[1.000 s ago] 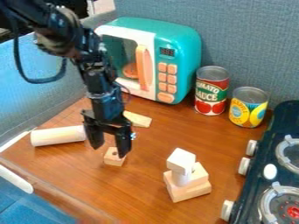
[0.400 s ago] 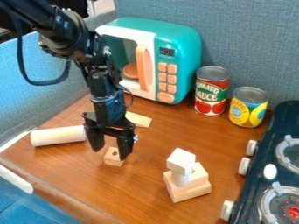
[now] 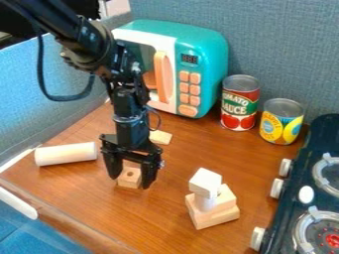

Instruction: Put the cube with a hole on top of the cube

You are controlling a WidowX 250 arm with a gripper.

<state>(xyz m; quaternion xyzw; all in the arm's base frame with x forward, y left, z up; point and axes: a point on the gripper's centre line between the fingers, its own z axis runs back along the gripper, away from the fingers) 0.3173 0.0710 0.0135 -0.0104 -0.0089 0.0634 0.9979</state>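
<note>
Across the wooden tabletop (image 3: 165,218), I've shifted my gripper (image 3: 132,180) rightward, its parted fingers now astride the holed cube (image 3: 128,182), so grasping looks next.

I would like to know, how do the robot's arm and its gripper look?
The arm is black, with bulky, rounded joints, small shiny spots like screws, and a thin pale ring around its lower segment. A dark cable hangs in a loop beside its upper part, and a thinner wire curves near the wrist. The gripper is also black, with a wide crosspiece and two thick, blunt fingers.
</note>
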